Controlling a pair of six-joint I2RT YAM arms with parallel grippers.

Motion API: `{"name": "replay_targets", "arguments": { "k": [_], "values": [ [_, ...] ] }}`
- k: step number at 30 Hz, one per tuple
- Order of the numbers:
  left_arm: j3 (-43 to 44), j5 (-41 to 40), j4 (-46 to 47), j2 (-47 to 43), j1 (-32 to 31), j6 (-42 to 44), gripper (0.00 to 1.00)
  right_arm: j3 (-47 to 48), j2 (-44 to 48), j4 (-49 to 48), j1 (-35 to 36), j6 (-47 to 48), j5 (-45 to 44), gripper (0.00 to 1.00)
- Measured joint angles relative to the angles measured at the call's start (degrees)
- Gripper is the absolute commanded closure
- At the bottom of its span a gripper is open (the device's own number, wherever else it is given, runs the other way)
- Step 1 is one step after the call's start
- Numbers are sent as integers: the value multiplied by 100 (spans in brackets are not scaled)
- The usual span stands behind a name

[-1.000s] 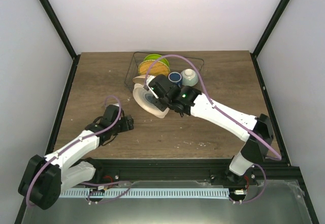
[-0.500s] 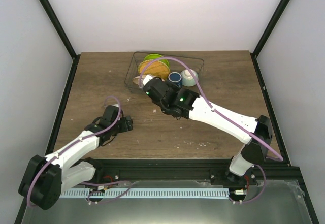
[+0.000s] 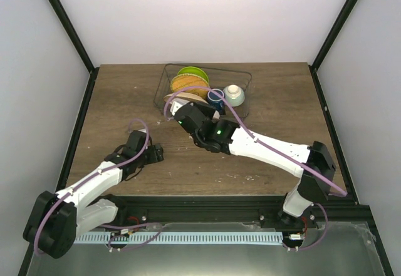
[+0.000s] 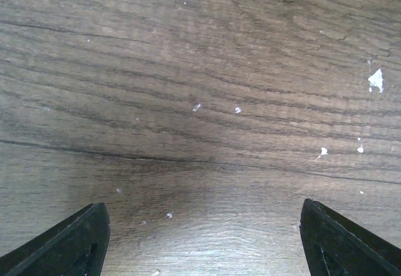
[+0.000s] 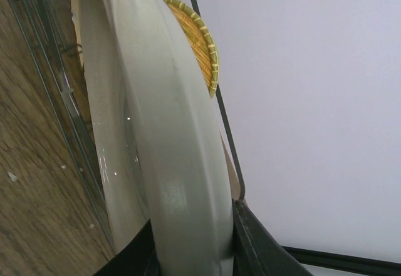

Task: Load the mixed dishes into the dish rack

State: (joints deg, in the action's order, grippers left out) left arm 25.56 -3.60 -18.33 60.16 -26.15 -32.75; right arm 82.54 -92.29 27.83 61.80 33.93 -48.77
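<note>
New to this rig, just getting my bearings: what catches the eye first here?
The right gripper clamps a round plate with a glossy white underside on edge, at the near left corner of the dark wire rectangular dish rack at the far middle of the wooden table, just in front of a tan woven-look plate. The left gripper hangs open over its bare wood, holding nothing.

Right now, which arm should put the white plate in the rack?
Right. The right gripper is shut on the white plate's rim, holding it on edge at the rack beside the tan plate. The left gripper is open and empty over the table, away from the rack.
</note>
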Motion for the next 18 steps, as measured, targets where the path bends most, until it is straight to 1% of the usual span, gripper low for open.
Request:
{"name": "replay_targets", "arguments": {
  "k": [6,11,18],
  "values": [
    [-61,9,20,0,59,0,15,-592,2,-1014,0,953,-199,99],
    [-72,39,39,0,105,2,15,-822,0,-1716,0,1530,-254,99],
    [-103,90,111,20,138,4,15,-852,-11,-2216,11,1884,-229,99]
  ]
}}
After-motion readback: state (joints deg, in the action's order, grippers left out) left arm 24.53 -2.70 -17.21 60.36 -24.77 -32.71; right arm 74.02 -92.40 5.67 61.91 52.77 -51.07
